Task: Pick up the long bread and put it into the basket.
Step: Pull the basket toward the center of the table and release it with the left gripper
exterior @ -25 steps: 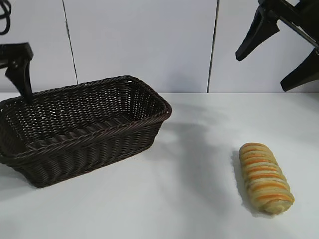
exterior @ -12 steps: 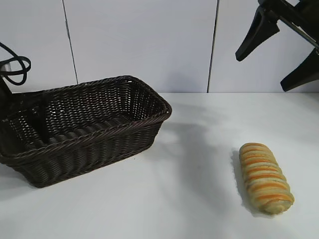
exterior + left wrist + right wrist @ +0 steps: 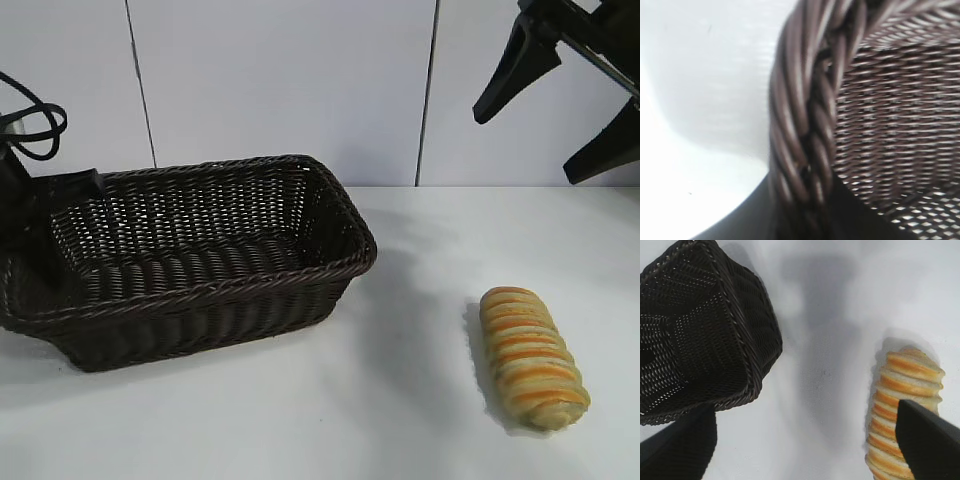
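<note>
The long bread (image 3: 532, 357) lies on the white table at the right, pale tan with orange ridges. It also shows in the right wrist view (image 3: 900, 410). The dark brown wicker basket (image 3: 250, 280) stands at the left. My left gripper (image 3: 60, 195) is at the basket's left end, its jaws astride the braided rim (image 3: 810, 125) and closed on it. My right gripper (image 3: 555, 110) hangs open and empty high above the bread, and one finger overlaps the loaf in its wrist view (image 3: 805, 450).
White table (image 3: 400, 420) with a white panelled wall behind. A black cable (image 3: 35, 120) loops above the left arm. Bare table lies between the basket and the bread.
The left gripper came down onto the basket's left rim. The basket has since shifted and swung to the right. The right arm and the bread have not moved.
</note>
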You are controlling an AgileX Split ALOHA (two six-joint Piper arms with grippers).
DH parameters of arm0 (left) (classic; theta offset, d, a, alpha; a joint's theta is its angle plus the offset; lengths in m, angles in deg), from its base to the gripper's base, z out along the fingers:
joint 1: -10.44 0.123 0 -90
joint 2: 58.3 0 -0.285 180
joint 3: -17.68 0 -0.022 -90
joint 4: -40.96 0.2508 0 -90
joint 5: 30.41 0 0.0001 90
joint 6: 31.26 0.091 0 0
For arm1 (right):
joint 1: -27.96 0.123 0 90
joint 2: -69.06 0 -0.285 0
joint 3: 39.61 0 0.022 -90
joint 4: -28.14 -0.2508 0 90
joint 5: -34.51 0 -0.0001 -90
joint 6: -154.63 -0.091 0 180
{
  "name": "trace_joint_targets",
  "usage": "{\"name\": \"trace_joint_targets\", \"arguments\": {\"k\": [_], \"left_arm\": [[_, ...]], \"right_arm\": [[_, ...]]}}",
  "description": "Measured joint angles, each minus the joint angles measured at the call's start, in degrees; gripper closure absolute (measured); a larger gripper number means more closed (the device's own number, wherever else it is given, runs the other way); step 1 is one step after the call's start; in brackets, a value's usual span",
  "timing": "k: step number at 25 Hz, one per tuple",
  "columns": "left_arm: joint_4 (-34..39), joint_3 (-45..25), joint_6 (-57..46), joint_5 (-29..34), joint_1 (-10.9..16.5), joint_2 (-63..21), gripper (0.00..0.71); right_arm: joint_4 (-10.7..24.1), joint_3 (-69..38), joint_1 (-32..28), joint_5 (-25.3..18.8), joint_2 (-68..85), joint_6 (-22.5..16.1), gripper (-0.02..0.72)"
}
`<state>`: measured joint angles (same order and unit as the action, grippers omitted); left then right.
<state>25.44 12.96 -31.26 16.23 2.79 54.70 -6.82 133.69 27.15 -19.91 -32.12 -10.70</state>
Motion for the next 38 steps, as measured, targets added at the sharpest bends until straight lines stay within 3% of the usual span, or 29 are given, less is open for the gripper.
{"name": "trace_joint_targets", "arguments": {"k": [6, 13, 21, 22, 24, 26, 28, 30, 34, 38], "left_arm": [[-9.77, 1.37, 7.45, 0.94, -0.93, 0.41, 0.611], [-10.74, 1.63, 8.47, -3.06, -5.96, 6.47, 0.611], [-12.13, 1.76, 8.47, -4.65, -6.02, 10.48, 0.610], [-12.18, 1.83, 8.47, -4.65, -6.02, 10.48, 0.590], [-12.33, 1.89, 8.47, -4.59, -6.02, 10.48, 0.471], [-12.37, 1.94, 8.47, -4.15, -6.02, 10.36, 0.238], [-11.99, 2.09, 8.47, -3.61, -6.02, 9.90, 0.107], [-9.60, 2.92, 8.47, -3.02, -6.02, 8.64, 0.051], [-1.51, 7.65, 4.71, -0.10, -5.00, 4.61, 0.022], [6.08, 14.45, 1.14, 4.69, -0.45, 2.11, 0.017]], "right_arm": [[0.00, 0.00, 0.00, 0.13, 0.00, 0.00, 0.008], [0.00, 0.00, 0.00, 0.13, 0.00, 0.00, 0.008], [0.00, 0.00, 0.00, 0.07, 0.00, 0.00, 0.008], [0.00, 0.00, 0.00, 0.07, 0.00, 0.00, 0.008], [0.00, 0.00, 0.00, 0.07, 0.00, 0.00, 0.008], [0.00, 0.00, 0.00, -0.03, 0.00, 0.00, 0.008], [0.00, 0.00, 0.00, -0.03, 0.00, 0.00, 0.008], [0.00, 0.00, 0.00, -0.03, 0.00, 0.00, 0.008], [0.00, 0.00, 0.00, -0.18, 0.00, 0.00, 0.008], [0.00, 0.00, 0.00, -1.19, 0.00, 0.00, 0.008]]}}
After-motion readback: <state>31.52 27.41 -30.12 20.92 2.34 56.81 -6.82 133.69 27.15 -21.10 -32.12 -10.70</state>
